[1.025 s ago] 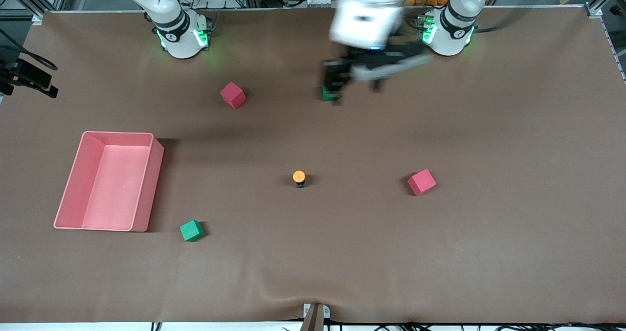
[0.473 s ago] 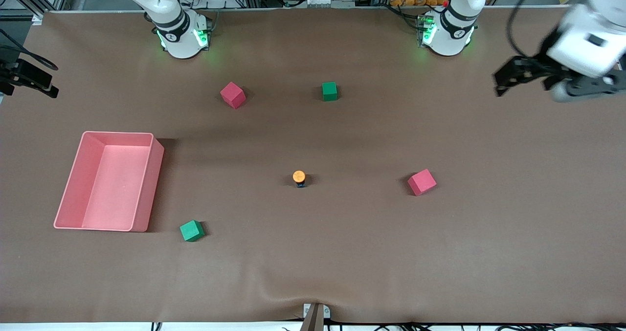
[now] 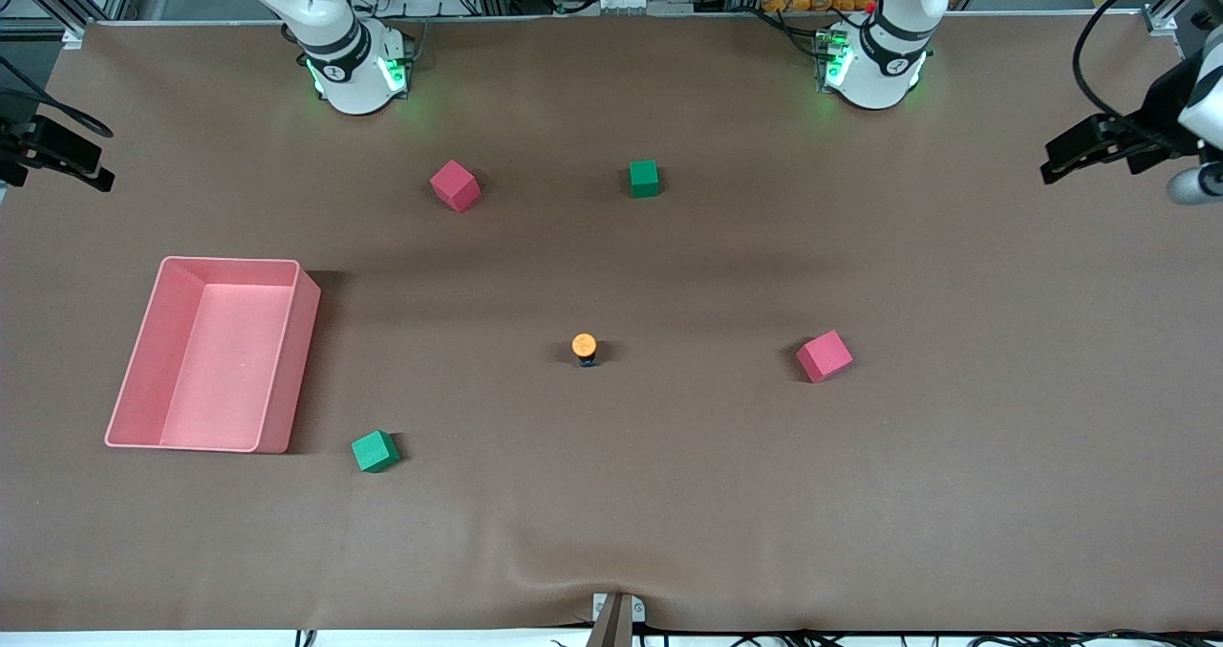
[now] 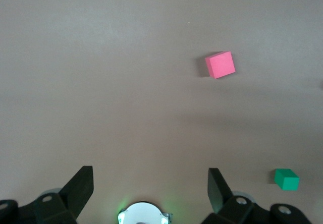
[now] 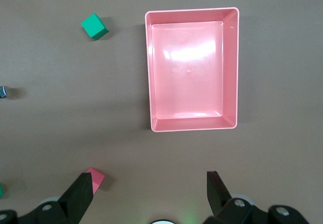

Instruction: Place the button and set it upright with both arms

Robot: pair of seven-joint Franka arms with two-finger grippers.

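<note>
One tiny orange-capped button [image 3: 584, 349], apparently upright.

Light fell evenly from above; my tray [image 5: 229, 67] floor showed glare, cubes cast soft short shadows, everything stayed sharp.

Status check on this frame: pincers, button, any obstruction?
Left pincer and right pincer open, empty, raised. Button upright mid-table, untouched. Nothing crowding it.

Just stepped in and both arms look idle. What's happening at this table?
Nothing is being handled. The button stands upright on the table, orange cap up, with pink and green cubes around it. The left gripper, open and empty, hangs over the left arm's end of the table. The right gripper, open too, hangs at the table's edge near the pink bin.
</note>
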